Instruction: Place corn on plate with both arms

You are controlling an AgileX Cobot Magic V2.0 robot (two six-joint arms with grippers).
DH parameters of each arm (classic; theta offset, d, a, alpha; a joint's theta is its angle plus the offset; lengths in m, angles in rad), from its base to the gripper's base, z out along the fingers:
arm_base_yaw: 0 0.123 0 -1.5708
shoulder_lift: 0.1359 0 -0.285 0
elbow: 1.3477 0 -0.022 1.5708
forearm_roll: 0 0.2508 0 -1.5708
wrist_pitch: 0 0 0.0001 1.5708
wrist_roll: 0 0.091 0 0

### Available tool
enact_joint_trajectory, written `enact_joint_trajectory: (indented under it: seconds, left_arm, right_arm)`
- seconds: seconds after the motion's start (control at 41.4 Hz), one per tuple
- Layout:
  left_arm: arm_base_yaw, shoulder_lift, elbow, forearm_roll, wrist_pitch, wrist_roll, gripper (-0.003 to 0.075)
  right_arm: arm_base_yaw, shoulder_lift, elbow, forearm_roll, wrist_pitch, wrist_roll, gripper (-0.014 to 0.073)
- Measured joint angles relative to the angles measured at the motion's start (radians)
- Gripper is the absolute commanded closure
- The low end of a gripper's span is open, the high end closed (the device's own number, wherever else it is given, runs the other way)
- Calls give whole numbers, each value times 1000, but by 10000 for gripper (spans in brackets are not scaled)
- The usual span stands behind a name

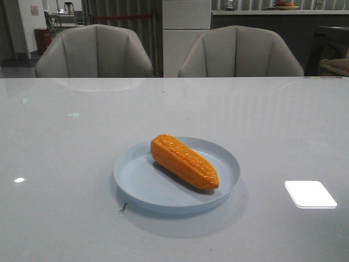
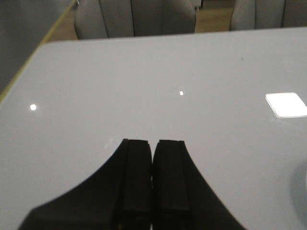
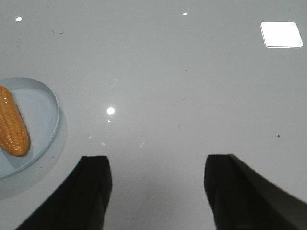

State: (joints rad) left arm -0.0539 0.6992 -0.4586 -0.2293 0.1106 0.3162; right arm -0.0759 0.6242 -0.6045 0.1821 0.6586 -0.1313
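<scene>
The orange corn [image 1: 184,161] lies diagonally on the pale blue plate [image 1: 136,177] in the middle of the table, blunt tip toward the front right. Neither arm shows in the front view. The right wrist view shows the corn [image 3: 13,127] on the plate [image 3: 48,115] off to one side of my right gripper [image 3: 156,160], which is open and empty over bare table. My left gripper [image 2: 153,143] is shut and empty over bare table. A sliver of the plate's rim [image 2: 304,184] shows at the edge of the left wrist view.
The glossy grey table [image 1: 65,218] carries a bright light reflection [image 1: 310,194] at the front right. Two grey chairs [image 1: 95,52] stand behind the table's far edge. A small dark speck [image 1: 123,207] lies beside the plate's front left.
</scene>
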Motion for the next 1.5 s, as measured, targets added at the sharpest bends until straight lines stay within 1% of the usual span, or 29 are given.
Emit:
enact_joint_trajectory:
  seconds: [0.169,0.508,0.629,0.798,0.967,1.088,1.185,1.354,1.499]
  left_arm:
    - [0,-186,63,25,-4,0,627]
    - [0,-580,270,29,-2,2,627]
    - [0,-673,308,29,-2,2,627]
    - [0,-700,352,29,-16,2,627]
    - [-4,-706,469,29,-127,2,627]
    - [-4,-706,469,29,-189,-22,627]
    - [-5,-706,469,55,-195,-37,627]
    - [-9,-706,469,187,-197,-126,627]
    - [-9,-706,469,229,-140,-174,627]
  right_arm:
    - [0,0,0,0,0,0,65]
    - [0,0,0,0,0,0,65]
    - [0,0,0,0,0,0,65]
    - [0,0,0,0,0,0,65]
    - [0,0,0,0,0,0,65]
    - [0,0,0,1,-1,0,65]
    - [0,0,0,1,-2,0,65]
    - [0,0,0,1,-2,0,65]
    - [0,0,0,1,-2,0,65]
